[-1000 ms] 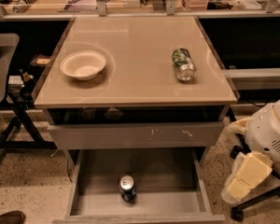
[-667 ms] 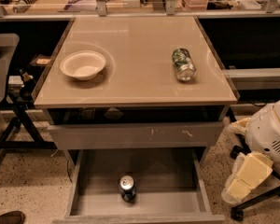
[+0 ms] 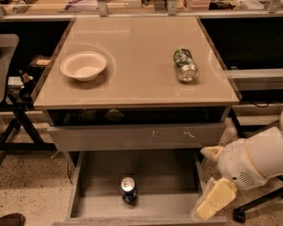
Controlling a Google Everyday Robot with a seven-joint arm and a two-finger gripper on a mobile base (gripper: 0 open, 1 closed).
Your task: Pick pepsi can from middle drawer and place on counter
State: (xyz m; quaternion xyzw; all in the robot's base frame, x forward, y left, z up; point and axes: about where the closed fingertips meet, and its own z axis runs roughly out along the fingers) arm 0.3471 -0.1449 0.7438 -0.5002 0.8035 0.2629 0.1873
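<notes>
Pepsi can (image 3: 128,190) upright in the open middle drawer (image 3: 172,173)
It stands near the front wall, free floor on either side; gripper (image 3: 214,200) sits by the drawer's right front corner, open; counter (image 3: 132,46) holds a white bowl (image 3: 83,65) and a green can (image 3: 185,65) on its side.

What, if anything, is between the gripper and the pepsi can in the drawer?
Only the middle drawer's low right wall. The gripper hangs open by the drawer's front right corner. The pepsi can stands alone near the front middle of the bare floor, so nothing else visible blocks it.
</notes>
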